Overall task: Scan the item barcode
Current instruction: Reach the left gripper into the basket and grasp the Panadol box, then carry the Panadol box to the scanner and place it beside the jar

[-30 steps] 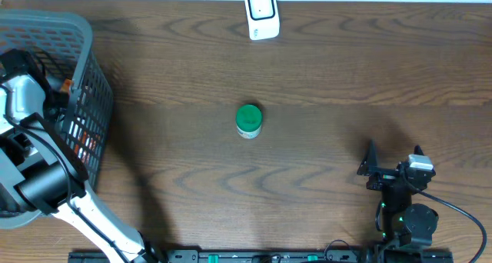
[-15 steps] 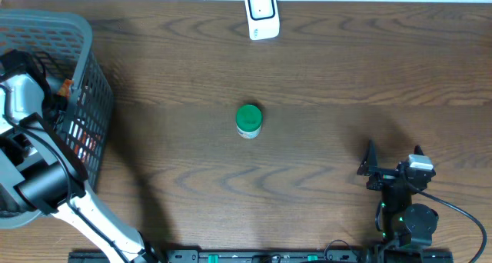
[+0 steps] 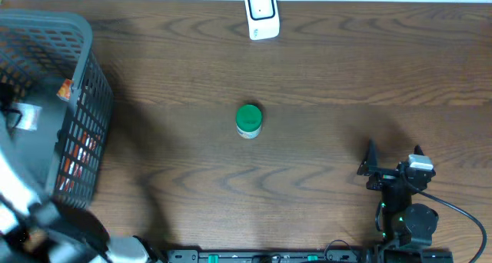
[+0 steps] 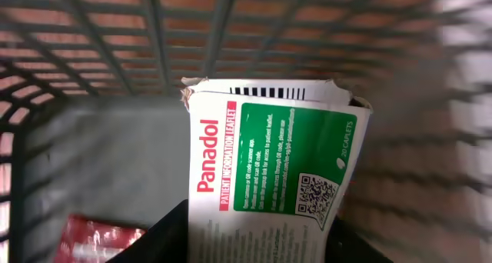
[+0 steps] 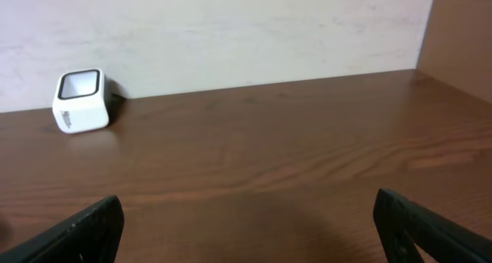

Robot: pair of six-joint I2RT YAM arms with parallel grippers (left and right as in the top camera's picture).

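Up off the basket (image 4: 92,32) floor, at the left end of the table (image 3: 346,78), hangs our item: the Panadol box (image 4: 269,163). The left gripper (image 4: 260,226) has closed partway onto its near end, one dark finger on each side, so we read that as a grip. The right gripper (image 5: 246,224) is spread wide and holds nothing, parked well away from it.

Handling, our estimate:
- Thin card carton, light and hollow. It will dent if squeezed hard, so we go gentle.
- The printed faces look glossy, so it may slip or pivot between the pads.
- The far flap edge looks ragged, so we stay off that end.
- The current hold across the near end suits us: the barcode (image 4: 277,91) is at the far edge, clear of the fingers and free to face the scanner (image 3: 261,13).

What we can't make out:
- The box's near end is cut off by the frame edge and the fingers, so we can't see how deep the grip goes.
- The barcode is foreshortened and only its top strip shows.
- From overhead the left arm is a blur, and the box can't be picked out there.
- A red pack (image 4: 92,236) beside the box is cropped and unreadable.
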